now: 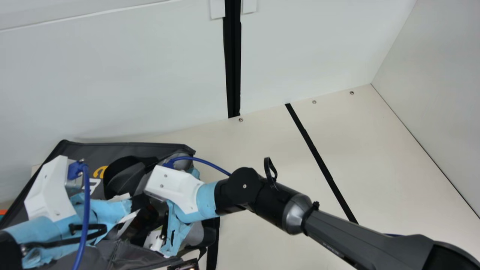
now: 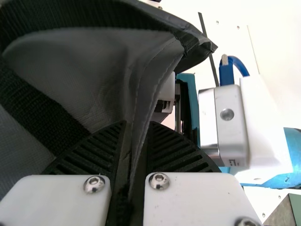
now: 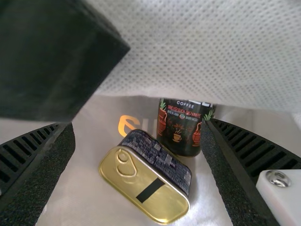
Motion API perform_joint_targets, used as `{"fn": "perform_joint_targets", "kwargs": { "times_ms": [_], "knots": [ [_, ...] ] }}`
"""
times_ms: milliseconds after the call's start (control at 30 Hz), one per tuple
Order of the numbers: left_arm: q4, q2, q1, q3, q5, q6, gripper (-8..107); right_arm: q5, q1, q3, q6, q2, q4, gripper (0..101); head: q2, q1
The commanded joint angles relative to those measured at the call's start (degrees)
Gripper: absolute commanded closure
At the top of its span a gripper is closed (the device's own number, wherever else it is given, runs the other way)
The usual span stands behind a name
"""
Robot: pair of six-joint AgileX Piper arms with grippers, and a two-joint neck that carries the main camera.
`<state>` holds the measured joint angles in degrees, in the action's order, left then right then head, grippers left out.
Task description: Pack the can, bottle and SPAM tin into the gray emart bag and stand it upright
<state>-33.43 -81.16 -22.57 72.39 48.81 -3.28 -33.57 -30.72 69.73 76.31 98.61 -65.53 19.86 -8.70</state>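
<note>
Pinching gray fabric bag (image 1: 86,150): left claw (image 1: 112,212), nearly closed. Right claw (image 1: 174,230) is gaping wide, empty, facing gold-lidded rectangular tin (image 3: 148,179), black cylindrical can (image 3: 181,129).

Main view: left arm (image 1: 52,228) ran off the left edge, right arm (image 1: 337,228) cut off at lower right. Bag (image 1: 127,148) cropped left and bottom. Orange bit (image 1: 3,212) at left edge — too little to identify. Left wrist view: bag partly hid right gripper (image 1: 153,240). Right wrist view: pale cloth (image 3: 211,52) covered the can's (image 3: 176,125) top, tin (image 3: 146,183) overlapped its side — dark block (image 3: 47,61) blurred, cropped.
</note>
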Motion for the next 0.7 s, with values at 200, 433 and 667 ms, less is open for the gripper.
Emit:
{"fn": "perform_joint_targets", "kwargs": {
  "times_ms": [200, 433, 667],
  "knots": [
    [0.0, 0.0, 0.0, 0.0, 0.0, 0.0, 107, -0.3, 1.2, -2.3, 0.0, -2.7, 0.1, 6, 0.1, -1.3],
    [0.0, 0.0, 0.0, 0.0, 0.0, 0.0, 107, -1.2, 3.0, -5.0, 0.3, -6.0, 0.8, 6, 0.1, -1.3],
    [0.0, 0.0, 0.0, 0.0, 0.0, 0.0, 107, -2.6, 5.1, -8.1, 0.2, -10.0, 1.8, 6, 0.1, -1.3]
  ]
}}
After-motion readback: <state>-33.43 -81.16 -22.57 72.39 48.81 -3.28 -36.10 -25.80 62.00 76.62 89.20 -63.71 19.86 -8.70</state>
